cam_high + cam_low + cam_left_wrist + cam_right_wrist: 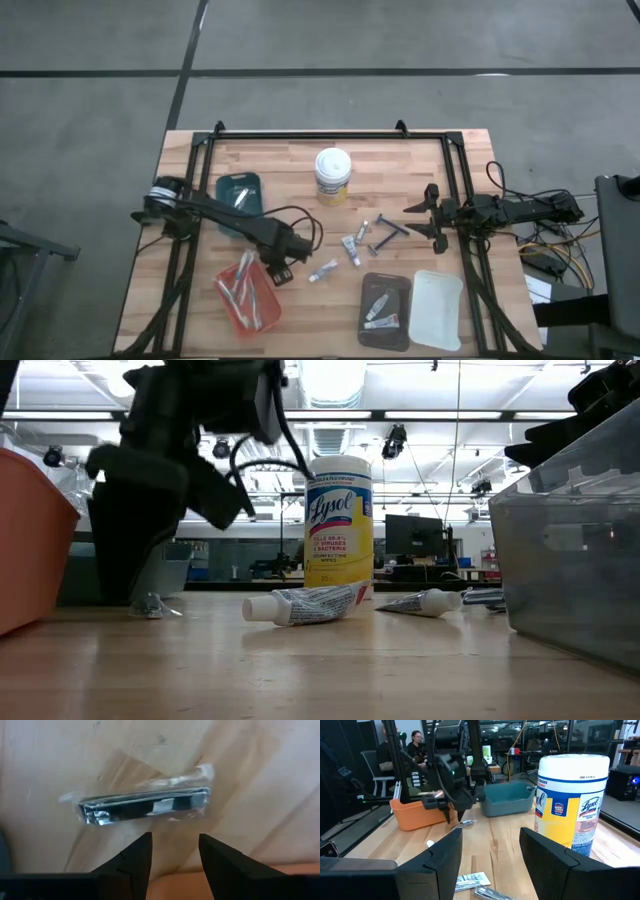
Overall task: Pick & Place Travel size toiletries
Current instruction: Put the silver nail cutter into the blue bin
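A slim dark item with silvery ends, sealed in a clear wrapper (pixel 145 807), lies flat on the wooden table beside the orange tray (pixel 248 297). My left gripper (pixel 175 855) hangs just above it, pointing down and open, touching nothing; the right wrist view shows the left gripper (pixel 456 812) over the wrapper (pixel 464 823). Small silvery-white tubes (pixel 322 270) (pixel 350 248) and two dark T-shaped razors (pixel 390 232) lie mid-table. My right gripper (pixel 428 212) waits open at the right side, pointing level toward the table's left.
A white-lidded yellow wipes tub (pixel 332 175) stands at the far middle. A teal tray (pixel 240 193) sits far left. A dark tray (pixel 385 305) holding tubes and a pale tray (pixel 437 308) sit near right. A person (pixel 417 745) sits beyond the table.
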### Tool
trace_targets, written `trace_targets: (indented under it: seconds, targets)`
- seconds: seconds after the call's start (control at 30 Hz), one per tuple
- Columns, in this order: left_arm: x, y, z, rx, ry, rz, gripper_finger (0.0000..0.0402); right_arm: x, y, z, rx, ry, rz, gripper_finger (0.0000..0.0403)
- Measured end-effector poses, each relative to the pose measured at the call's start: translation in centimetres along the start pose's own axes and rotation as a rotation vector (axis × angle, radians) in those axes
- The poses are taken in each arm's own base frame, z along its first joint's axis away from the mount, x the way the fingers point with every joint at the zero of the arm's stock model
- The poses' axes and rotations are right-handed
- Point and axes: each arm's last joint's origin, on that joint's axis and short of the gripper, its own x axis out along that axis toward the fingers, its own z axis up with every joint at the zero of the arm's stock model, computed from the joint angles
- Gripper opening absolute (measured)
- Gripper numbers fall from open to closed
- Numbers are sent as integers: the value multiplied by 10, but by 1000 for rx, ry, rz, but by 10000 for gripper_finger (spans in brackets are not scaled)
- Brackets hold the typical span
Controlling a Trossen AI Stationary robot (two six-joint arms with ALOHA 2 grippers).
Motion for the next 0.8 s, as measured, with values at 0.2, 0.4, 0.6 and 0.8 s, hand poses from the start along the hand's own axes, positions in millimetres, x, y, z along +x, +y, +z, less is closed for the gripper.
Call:
trace_targets:
  seconds: [0.2,0.4,0.6,0.8]
  targets:
    - [11,1,6,35,4,60,167,0,0,0,0,-1,1,196]
    - [1,-4,19,91,-128,94,167,0,0,0,1,-1,1,196]
    - [-15,-13,34,177,-320,160,167,0,0,0,0,-1,1,196]
    - [-30,-20,40,472,-347,196,167,0,0,0,0,-1,1,196]
